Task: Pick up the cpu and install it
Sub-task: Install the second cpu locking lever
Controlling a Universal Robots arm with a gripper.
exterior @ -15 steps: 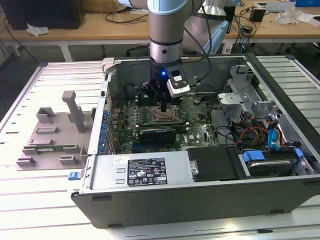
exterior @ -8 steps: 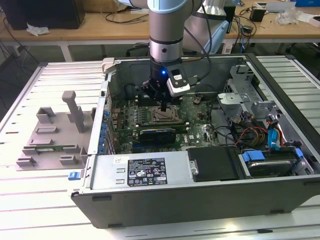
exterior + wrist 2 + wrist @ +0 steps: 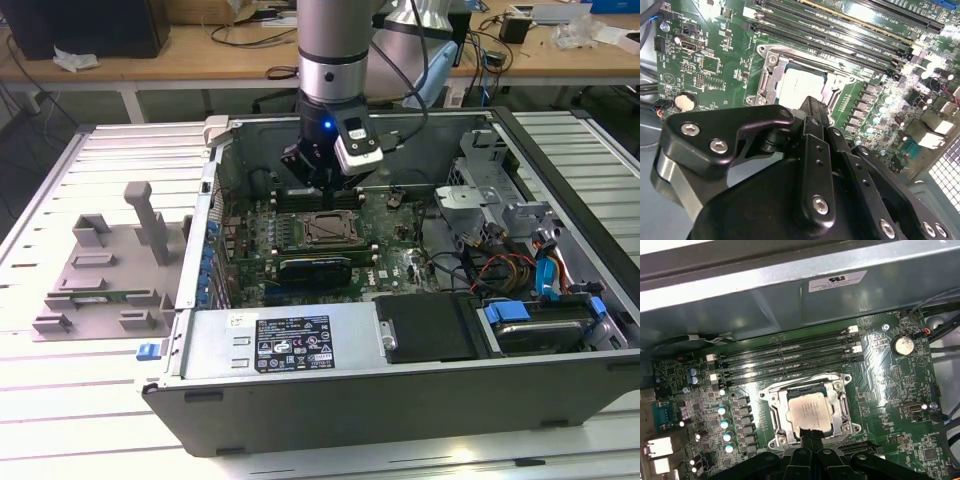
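Observation:
The cpu (image 3: 810, 412) lies flat inside the open metal-framed socket (image 3: 772, 405) on the green motherboard (image 3: 385, 235); its pale silver top (image 3: 800, 85) shows in both wrist views. My gripper (image 3: 812, 434) hangs just above the socket's edge, the black fingers (image 3: 812, 107) drawn together with nothing visible between them. Its tip covers one edge of the chip. In the exterior view the gripper (image 3: 318, 185) sits low inside the open computer case (image 3: 350, 390), just behind the socket (image 3: 322, 230).
Black memory slots (image 3: 785, 357) run beside the socket. Case walls surround the board, with a power supply (image 3: 290, 340) in front and a drive cage with cables (image 3: 520, 270) on the exterior view's right. A grey fixture (image 3: 100, 265) stands outside on the exterior view's left.

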